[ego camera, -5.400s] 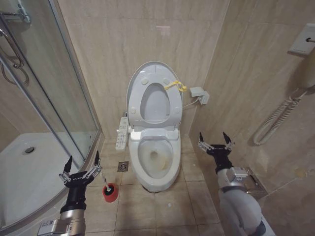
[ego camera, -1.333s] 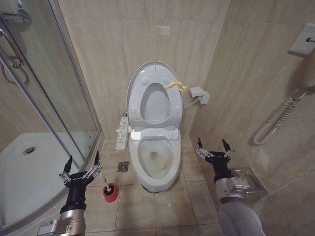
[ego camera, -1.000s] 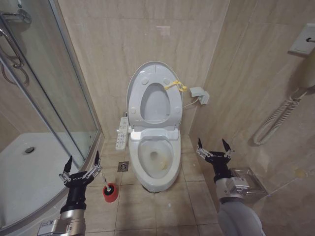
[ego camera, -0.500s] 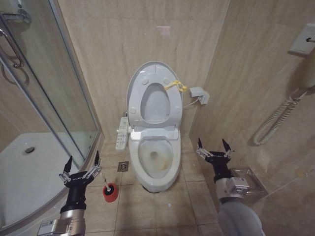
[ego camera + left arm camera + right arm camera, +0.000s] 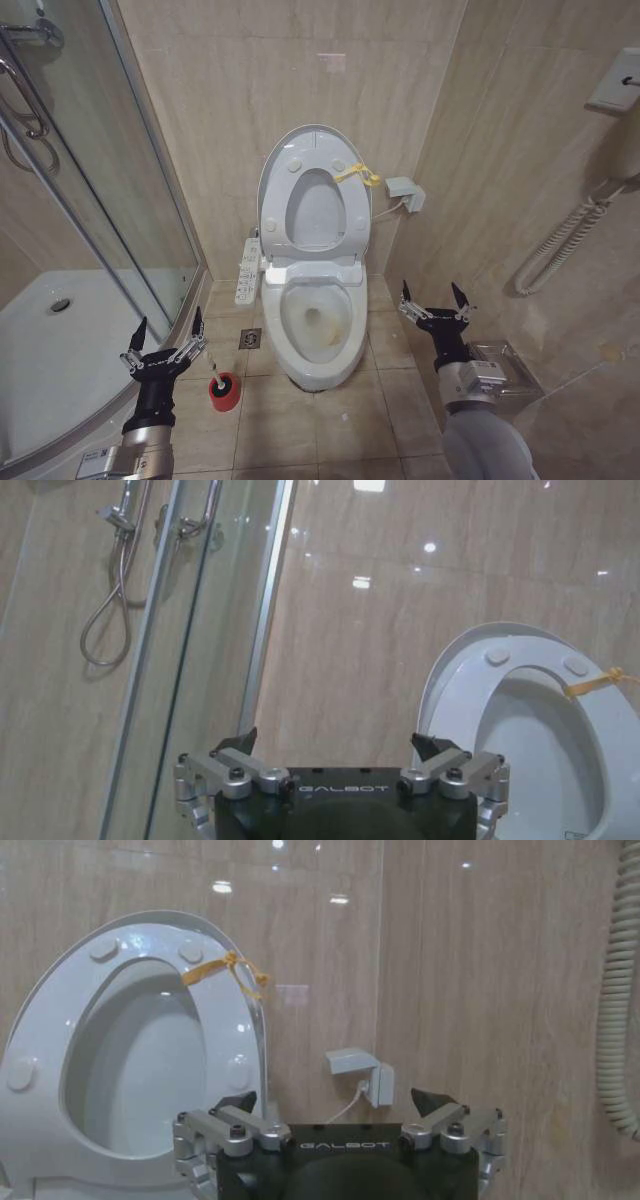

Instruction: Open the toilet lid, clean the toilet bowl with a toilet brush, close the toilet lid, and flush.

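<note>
The left gripper (image 5: 164,332) was released, fingers spread, holding nothing, to the left of the toilet bowl (image 5: 318,352). The toilet brush (image 5: 216,380) stood in its red holder (image 5: 224,392) just left of the bowl. The toilet lid (image 5: 313,187) stood upright behind the bowl. The right gripper (image 5: 433,298) was released and empty, to the bowl's right.
</note>
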{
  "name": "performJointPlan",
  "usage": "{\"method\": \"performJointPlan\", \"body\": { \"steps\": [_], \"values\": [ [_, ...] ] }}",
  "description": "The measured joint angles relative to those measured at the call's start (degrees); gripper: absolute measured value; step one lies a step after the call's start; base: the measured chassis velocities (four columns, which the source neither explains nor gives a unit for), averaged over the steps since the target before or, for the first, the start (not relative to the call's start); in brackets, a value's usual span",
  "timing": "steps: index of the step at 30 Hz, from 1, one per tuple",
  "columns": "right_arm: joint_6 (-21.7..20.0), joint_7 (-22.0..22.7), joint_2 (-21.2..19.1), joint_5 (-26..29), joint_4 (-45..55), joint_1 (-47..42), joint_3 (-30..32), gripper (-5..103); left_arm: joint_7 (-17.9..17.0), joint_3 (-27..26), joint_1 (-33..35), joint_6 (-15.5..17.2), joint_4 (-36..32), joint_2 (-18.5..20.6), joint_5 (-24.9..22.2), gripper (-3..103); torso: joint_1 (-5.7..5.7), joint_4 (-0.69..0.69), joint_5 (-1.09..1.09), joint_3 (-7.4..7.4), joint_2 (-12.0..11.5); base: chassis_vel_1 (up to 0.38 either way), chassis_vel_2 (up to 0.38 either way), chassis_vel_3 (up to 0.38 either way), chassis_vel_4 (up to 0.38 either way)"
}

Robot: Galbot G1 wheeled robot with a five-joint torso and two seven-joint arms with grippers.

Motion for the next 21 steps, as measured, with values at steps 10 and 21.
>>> {"method": "performJointPlan", "body": {
  "steps": [10, 21],
  "values": [
    [0.00, 0.00, 0.00, 0.00, 0.00, 0.00, 0.00, 100, 0.00, 0.00, 0.00, 0.00, 0.00, 0.00, 0.00, 100, 0.00, 0.00, 0.00, 0.00, 0.00, 0.000, 0.000, 0.000, 0.000],
    [0.00, 0.00, 0.00, 0.00, 0.00, 0.00, 0.00, 100, 0.00, 0.00, 0.00, 0.00, 0.00, 0.00, 0.00, 100, 0.00, 0.00, 0.00, 0.00, 0.00, 0.000, 0.000, 0.000, 0.000]
  ]
}}
